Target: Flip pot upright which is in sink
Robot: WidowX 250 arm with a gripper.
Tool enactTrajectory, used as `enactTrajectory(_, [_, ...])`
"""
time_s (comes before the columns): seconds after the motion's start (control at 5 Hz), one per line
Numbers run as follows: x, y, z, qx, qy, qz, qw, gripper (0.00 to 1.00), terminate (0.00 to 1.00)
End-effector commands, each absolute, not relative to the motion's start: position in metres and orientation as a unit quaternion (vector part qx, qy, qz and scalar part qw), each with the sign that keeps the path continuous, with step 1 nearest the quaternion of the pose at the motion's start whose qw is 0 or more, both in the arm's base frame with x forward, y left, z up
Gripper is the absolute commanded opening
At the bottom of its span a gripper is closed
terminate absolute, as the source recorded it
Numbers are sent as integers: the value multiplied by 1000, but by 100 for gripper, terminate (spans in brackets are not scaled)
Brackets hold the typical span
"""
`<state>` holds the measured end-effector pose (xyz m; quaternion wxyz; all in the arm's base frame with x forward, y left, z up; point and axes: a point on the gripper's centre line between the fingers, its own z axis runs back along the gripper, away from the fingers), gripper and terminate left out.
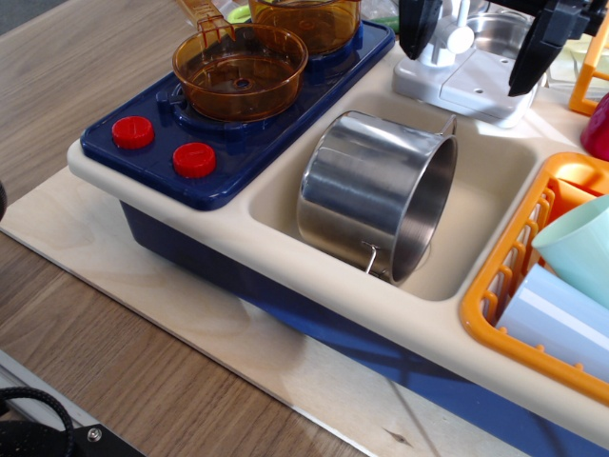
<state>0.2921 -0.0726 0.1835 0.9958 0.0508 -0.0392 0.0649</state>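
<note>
The shiny steel pot lies on its side in the cream sink, its open mouth facing right and a wire loop handle at the front lower rim. My gripper hangs at the top of the view, above the far edge of the sink and the white faucet base. Its two black fingers stand wide apart with nothing between them but the faucet behind. It is well above and behind the pot, not touching it.
Two amber plastic pans sit on the dark blue stove top with red knobs at left. An orange dish rack with pale cups stands right of the sink. A white faucet base and a steel bowl lie behind.
</note>
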Motion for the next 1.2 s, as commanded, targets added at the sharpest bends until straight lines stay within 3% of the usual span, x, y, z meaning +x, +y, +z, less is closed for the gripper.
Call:
enactTrajectory(0.0, [292, -73, 184, 51, -39, 65, 996, 100, 0])
enactTrajectory(0.4, [289, -83, 174, 164, -60, 17, 984, 100, 0])
enactTrajectory(1.0, [279, -58, 145, 232, -96, -39, 967, 100, 0])
